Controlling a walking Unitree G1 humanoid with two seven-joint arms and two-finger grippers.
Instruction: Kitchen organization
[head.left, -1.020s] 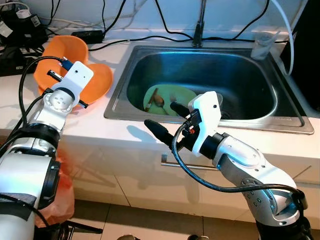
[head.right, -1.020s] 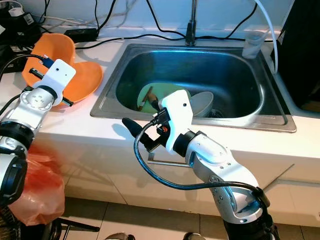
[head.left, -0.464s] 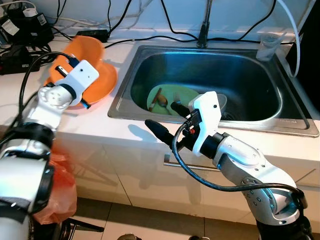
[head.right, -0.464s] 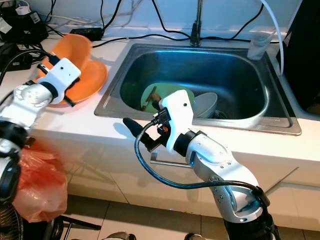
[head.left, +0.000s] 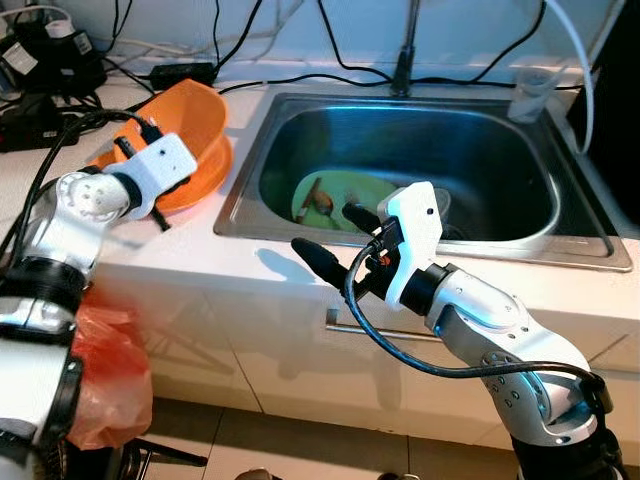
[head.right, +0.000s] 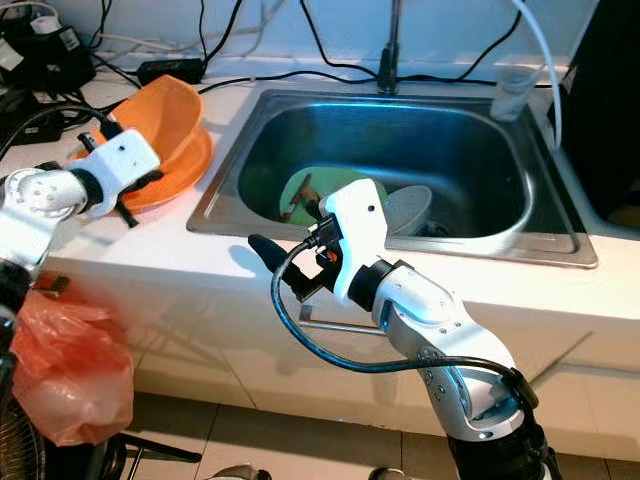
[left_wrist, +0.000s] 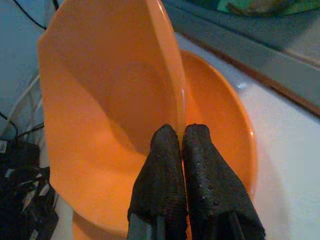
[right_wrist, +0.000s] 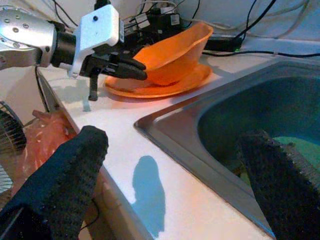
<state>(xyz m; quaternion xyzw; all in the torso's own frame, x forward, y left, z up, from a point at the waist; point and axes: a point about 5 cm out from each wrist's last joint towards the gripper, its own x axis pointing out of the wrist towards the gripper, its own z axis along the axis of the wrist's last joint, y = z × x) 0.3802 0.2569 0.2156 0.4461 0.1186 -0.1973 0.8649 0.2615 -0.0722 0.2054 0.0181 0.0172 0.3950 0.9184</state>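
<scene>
The left wrist view shows the left end effector pressed together on the rim of a glossy orange plastic bowl, tilted over a flat orange plastic plate on the white tabletop at far left. The head views show the right end effector spread, holding nothing, above the near rim of the stainless steel sink. In the sink lie a round green plate with a spoon and other utensils on it and a pale bowl. A clear plastic cup stands at the far right corner.
</scene>
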